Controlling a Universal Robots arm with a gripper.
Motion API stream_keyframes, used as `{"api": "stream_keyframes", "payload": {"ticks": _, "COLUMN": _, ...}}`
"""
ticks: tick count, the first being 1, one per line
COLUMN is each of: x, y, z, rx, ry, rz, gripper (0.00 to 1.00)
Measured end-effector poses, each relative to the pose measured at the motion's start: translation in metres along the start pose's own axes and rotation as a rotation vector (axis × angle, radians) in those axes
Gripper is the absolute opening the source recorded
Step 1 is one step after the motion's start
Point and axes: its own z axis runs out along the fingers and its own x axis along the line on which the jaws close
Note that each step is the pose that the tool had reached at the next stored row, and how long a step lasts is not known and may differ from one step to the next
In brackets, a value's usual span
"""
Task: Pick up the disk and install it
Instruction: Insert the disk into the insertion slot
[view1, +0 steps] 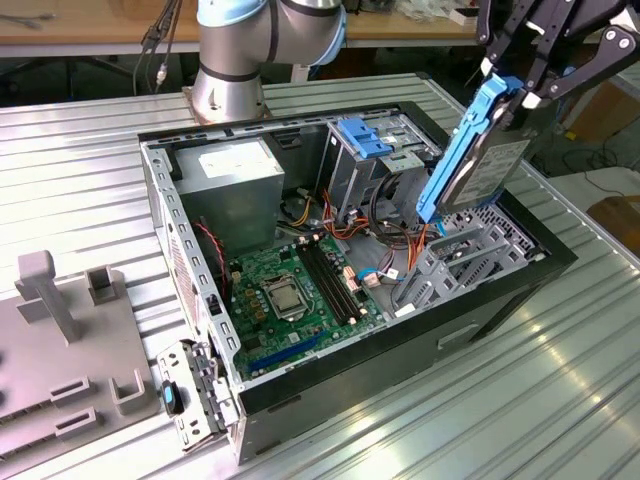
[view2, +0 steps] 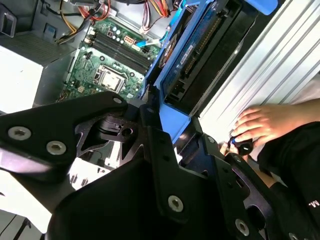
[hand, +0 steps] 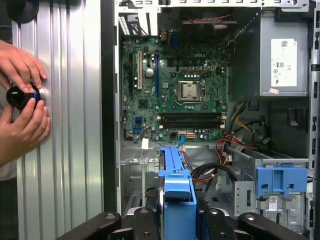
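The disk (view1: 487, 170), a dark grey drive in a bright blue frame, hangs tilted on edge above the open computer case (view1: 190, 250), at the exterior view's right. My gripper (view1: 512, 92) is shut on its upper end. Directly under the disk lies the grey metal drive bay (view1: 460, 262) at the case's near right corner; the disk is above it, not touching. In the first wrist view the disk's blue frame (hand: 177, 187) runs out from between the black fingers (hand: 142, 220). In the second wrist view the disk (view2: 192, 55) extends away from the gripper (view2: 165, 125) over the case edge.
Inside the case are the green motherboard (view1: 290, 285), a grey power supply (view1: 240, 180), loose cables, and a drive cage with a blue latch (view1: 362, 138). A person's hands (hand: 22, 100) hold a small black knob on the ribbed table beside the case. Grey fixtures (view1: 60, 330) stand at the exterior view's left.
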Motion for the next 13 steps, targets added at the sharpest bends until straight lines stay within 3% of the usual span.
{"api": "stream_keyframes", "payload": {"ticks": 3, "x": 0.0022, "y": -0.0109, "z": 0.0016, "rx": 0.0001, "ry": -0.0001, "rz": 0.0, "gripper": 0.37}}
{"api": "stream_keyframes", "payload": {"ticks": 7, "x": 0.0022, "y": -0.0119, "z": 0.0037, "rx": 0.0, "ry": 0.0001, "rz": 0.0, "gripper": 0.37}}
{"api": "stream_keyframes", "payload": {"ticks": 8, "x": 0.0061, "y": -0.0128, "z": 0.0086, "rx": 0.0, "ry": 0.0002, "rz": 0.0, "gripper": 0.37}}
{"api": "stream_keyframes", "payload": {"ticks": 9, "x": 0.0076, "y": -0.0166, "z": 0.0122, "rx": 0.0261, "ry": 0.0, "rz": 0.003, "gripper": 0.37}}
{"api": "stream_keyframes", "payload": {"ticks": 10, "x": 0.0102, "y": -0.0231, "z": 0.0201, "rx": 0.0289, "ry": -0.0091, "rz": 0.024, "gripper": 0.37}}
{"api": "stream_keyframes", "payload": {"ticks": 11, "x": 0.0221, "y": -0.0233, "z": 0.0276, "rx": 0.0286, "ry": -0.0355, "rz": 0.022, "gripper": 0.37}}
{"api": "stream_keyframes", "payload": {"ticks": 13, "x": 0.023, "y": -0.0232, "z": 0.0301, "rx": 0.0285, "ry": -0.0353, "rz": 0.025, "gripper": 0.37}}
